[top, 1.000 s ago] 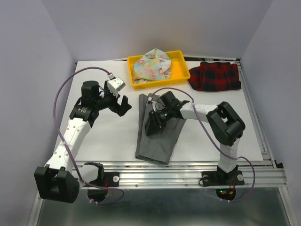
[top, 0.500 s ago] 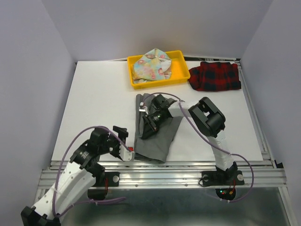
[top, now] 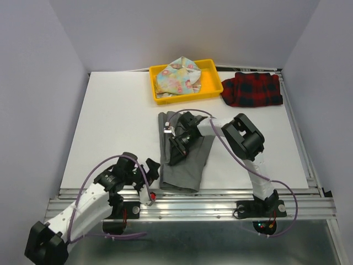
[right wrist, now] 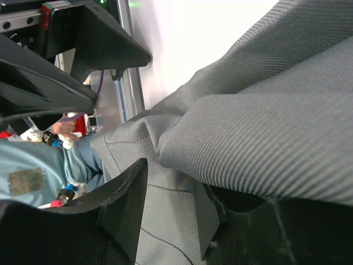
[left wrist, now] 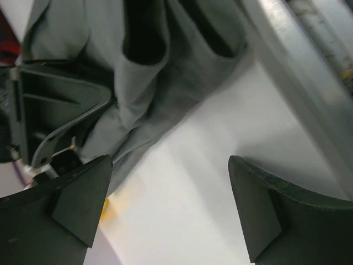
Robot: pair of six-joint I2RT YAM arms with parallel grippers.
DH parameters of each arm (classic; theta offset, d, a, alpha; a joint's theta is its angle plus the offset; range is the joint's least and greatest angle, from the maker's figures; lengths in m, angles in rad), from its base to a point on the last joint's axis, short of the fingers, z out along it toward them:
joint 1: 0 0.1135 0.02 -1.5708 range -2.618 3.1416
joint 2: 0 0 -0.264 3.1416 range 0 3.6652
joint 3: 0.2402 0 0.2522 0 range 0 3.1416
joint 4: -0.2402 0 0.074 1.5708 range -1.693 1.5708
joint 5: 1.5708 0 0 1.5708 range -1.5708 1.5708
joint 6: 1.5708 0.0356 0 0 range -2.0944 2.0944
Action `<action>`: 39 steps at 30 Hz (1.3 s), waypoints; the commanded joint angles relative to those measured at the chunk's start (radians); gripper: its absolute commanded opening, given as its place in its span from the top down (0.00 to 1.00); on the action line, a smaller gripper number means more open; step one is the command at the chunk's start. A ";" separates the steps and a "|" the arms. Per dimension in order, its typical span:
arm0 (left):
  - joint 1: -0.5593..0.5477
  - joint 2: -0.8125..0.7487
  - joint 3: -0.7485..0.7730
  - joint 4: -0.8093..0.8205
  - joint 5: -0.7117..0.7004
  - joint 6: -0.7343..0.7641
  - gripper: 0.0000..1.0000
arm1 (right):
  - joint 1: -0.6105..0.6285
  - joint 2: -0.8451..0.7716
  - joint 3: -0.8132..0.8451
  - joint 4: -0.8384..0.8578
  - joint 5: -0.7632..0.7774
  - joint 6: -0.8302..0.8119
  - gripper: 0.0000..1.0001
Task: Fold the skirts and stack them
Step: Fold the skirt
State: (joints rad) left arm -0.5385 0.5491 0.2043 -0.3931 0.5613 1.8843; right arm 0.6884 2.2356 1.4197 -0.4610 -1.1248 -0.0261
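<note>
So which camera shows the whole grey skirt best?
The top camera: the grey skirt lies whole on the white table, with the right gripper part open on it. The left wrist camera shows just its blurry near edge, and the right wrist camera shows only close-up folds.

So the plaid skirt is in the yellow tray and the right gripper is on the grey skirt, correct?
No: the yellow tray holds the floral skirt; the plaid skirt lies outside it, to its right, as the top external view shows. The right gripper is on the grey skirt.
</note>
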 commanded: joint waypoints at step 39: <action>-0.774 0.713 0.460 0.200 -0.466 -1.079 0.03 | -0.098 0.150 0.013 -0.337 -0.004 -0.248 0.58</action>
State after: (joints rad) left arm -1.2690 1.2488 0.6968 -0.2749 0.1684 0.8795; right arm 0.5804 2.3142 1.4925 -0.7689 -1.2133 -0.2058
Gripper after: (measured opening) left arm 0.981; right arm 0.414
